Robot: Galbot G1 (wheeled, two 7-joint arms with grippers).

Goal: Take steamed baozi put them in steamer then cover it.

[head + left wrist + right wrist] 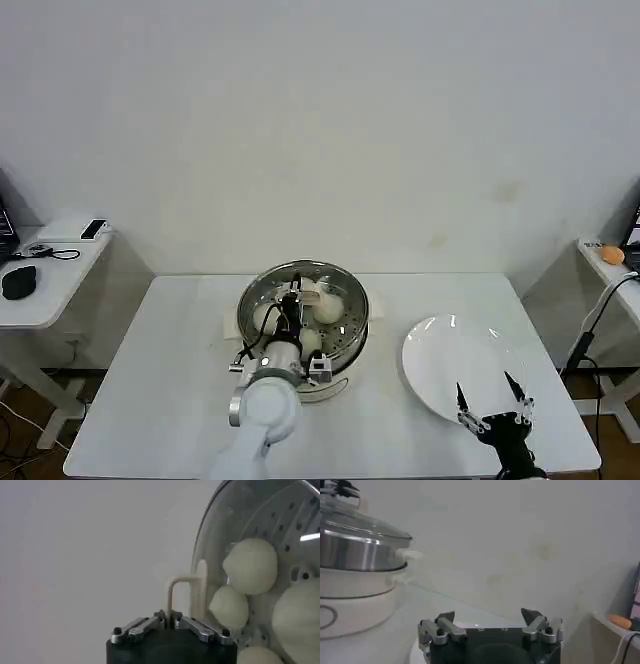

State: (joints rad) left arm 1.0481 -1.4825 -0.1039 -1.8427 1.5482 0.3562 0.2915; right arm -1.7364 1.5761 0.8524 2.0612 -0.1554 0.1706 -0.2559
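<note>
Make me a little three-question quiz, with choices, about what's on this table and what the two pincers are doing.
1. Where do the buns sit?
A. on the white plate
B. inside the steamer
C. on the bare table

2. What colour is the plate?
A. white
B. blue
C. black

3. How does the left pincer stand?
A. wide open above the plate
B. shut on the cover's handle
C. open beside the steamer

Answers:
1 B: the buns lie on the perforated tray of the steamer.
2 A: the plate is plain white.
3 B: the left pincer grips the cover by its cream handle; the right pincer hangs open over the plate.
</note>
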